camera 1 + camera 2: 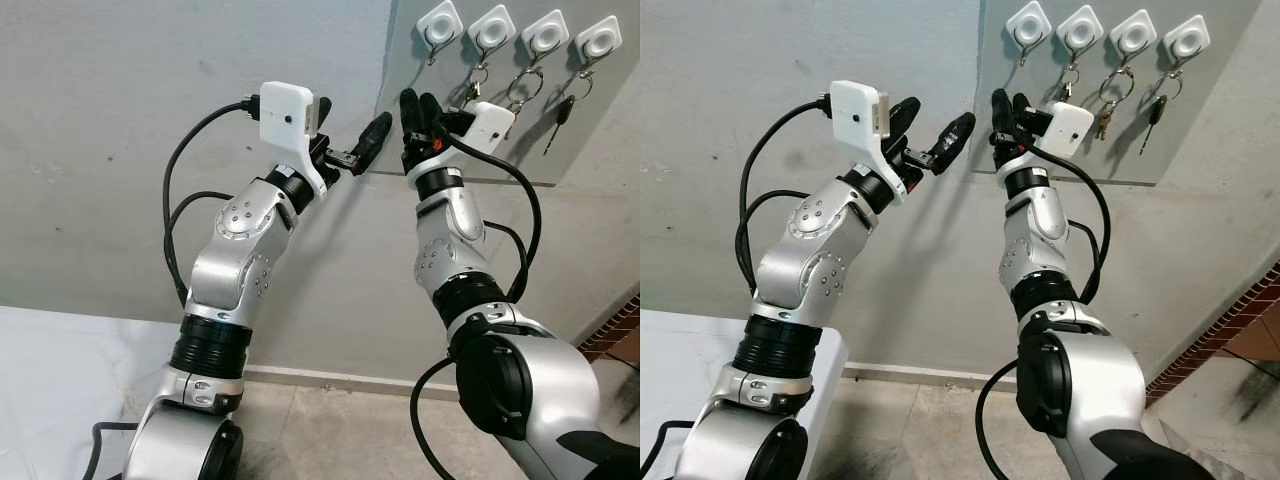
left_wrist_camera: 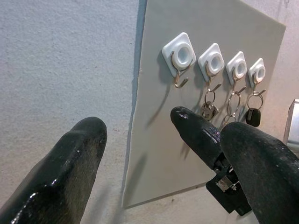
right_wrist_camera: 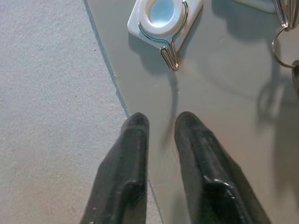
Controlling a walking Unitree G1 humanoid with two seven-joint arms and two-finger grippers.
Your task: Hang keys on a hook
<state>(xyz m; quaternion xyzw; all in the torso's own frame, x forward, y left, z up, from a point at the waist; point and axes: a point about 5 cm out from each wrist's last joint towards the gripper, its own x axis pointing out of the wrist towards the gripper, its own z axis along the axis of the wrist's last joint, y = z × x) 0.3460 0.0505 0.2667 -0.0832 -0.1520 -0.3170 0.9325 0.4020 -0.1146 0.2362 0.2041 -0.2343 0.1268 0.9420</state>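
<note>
Four white hooks are stuck in a row on a grey board (image 1: 560, 150). The leftmost hook (image 1: 440, 25) is bare. A bunch of keys (image 1: 474, 88) hangs on the second hook, a key ring (image 1: 524, 85) on the third and a black-headed key (image 1: 564, 110) on the fourth. My right gripper (image 1: 418, 106) points up just below the bare hook (image 3: 164, 21). Its fingers (image 3: 133, 154) stand a narrow gap apart with nothing between them. To its left, my left gripper (image 1: 930, 124) is raised and open, holding nothing, at the board's left edge.
The board hangs on a rough grey wall (image 1: 120, 130). A white surface (image 1: 60, 370) lies at the lower left, and tiled floor (image 1: 340, 430) lies below the wall. Black cables loop off both forearms. Brickwork (image 1: 1250, 310) shows at the far right.
</note>
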